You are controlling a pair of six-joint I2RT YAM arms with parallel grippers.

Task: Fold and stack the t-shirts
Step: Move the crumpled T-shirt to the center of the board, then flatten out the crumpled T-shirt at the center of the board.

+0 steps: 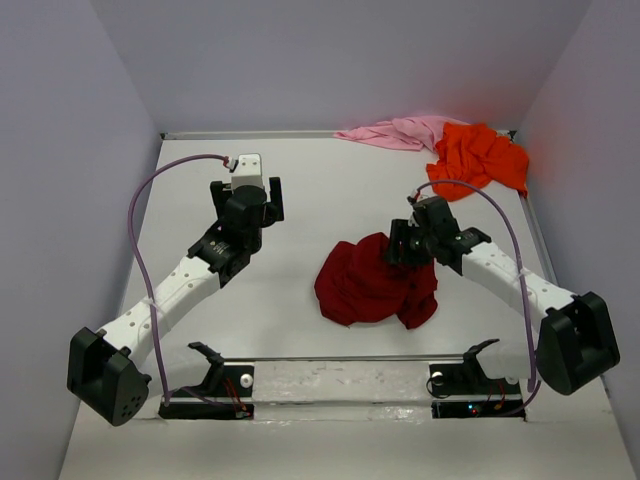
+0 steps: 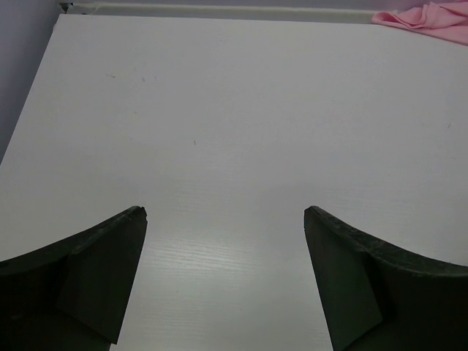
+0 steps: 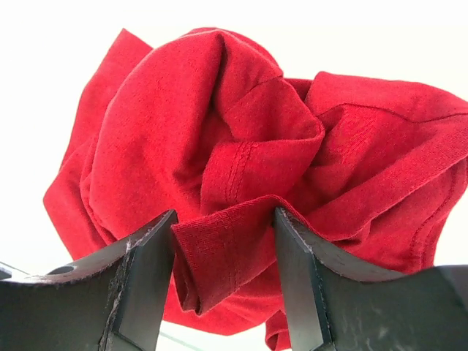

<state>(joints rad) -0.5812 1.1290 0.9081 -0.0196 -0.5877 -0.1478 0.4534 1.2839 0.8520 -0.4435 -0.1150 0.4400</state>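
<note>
From my seat, the crimson t-shirt point(image 1: 372, 282) lies in a crumpled heap on the white table point(image 1: 300, 190), right of centre and nearer the arm bases than the back wall. The right gripper point(image 3: 224, 216) sits at the heap's far right edge. Its jaws are parted, and a hemmed fold of the red cloth lies slack between them. I judge it is not pinched.

Everything turns on that fold. The rest of the shirt spreads away from the fingertips toward the table's middle, bunched so that I can read no clear long axis.

The left gripper point(image 2: 225, 212) is spread wide over bare tabletop, holding nothing and well apart from the shirt, so the right arm is plainly the nearer one.

The orange t-shirt point(image 1: 480, 158) and pink t-shirt point(image 1: 395, 131) lie touching in the far right corner — both unfolded.
</note>
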